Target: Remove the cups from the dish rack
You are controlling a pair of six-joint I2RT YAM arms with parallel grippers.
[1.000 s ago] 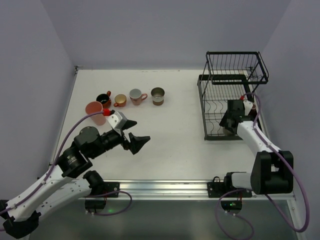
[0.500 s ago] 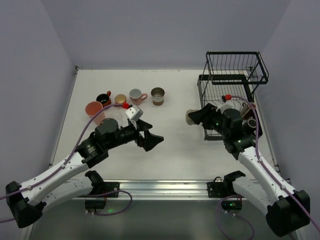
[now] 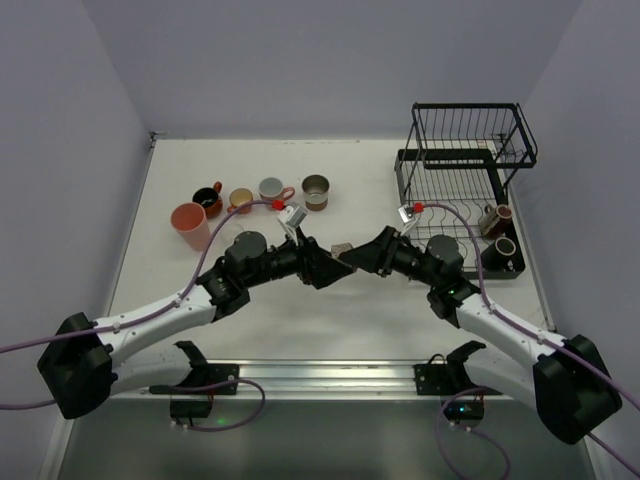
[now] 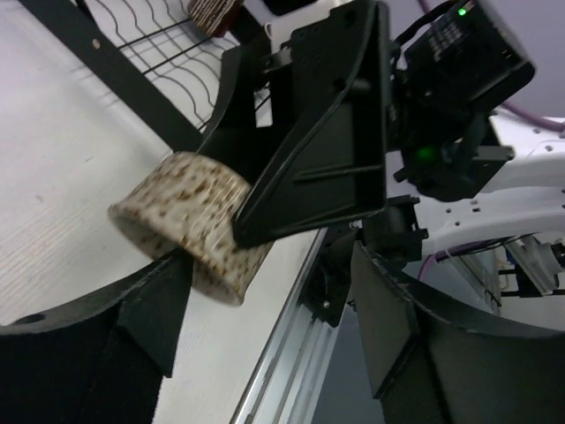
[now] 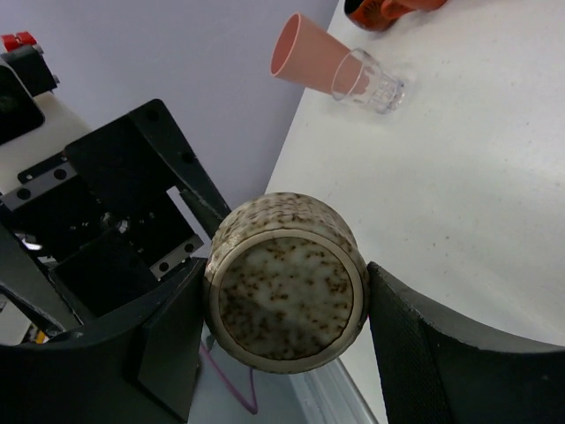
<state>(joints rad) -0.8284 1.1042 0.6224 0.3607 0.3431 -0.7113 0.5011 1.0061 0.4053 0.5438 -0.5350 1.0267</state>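
The speckled cup (image 5: pixel 287 296) has been carried out of the dish rack (image 3: pixel 465 150), where the right claw (image 5: pixel 282 283) was still reaching into the lower tray a second ago. It is now held in the air over the middle of the tabletop (image 3: pixel 360 195). The right claw is clenched on it, one finger on either side of its wall, with the base turned toward the wrist camera.

The left arm has been swung in from the far left to meet it. The left claw (image 4: pixel 269 265) is set around the cup with its jaws standing apart. One finger lies just under the cup's wall, and no clamp is made out yet. A hand-over in mid-air is judged to be the step in hand (the cup being passed to the arm on the side where the unloaded cups stand).

Six cups (image 3: pixel 240 200) have already been set down at the left and back of the tabletop. Two dark cups (image 3: pixel 498 235) are seen still in the rack's lower tier, so the unloading is judged well advanced but not finished. A release by the right claw before the left has closed could drop the cup.
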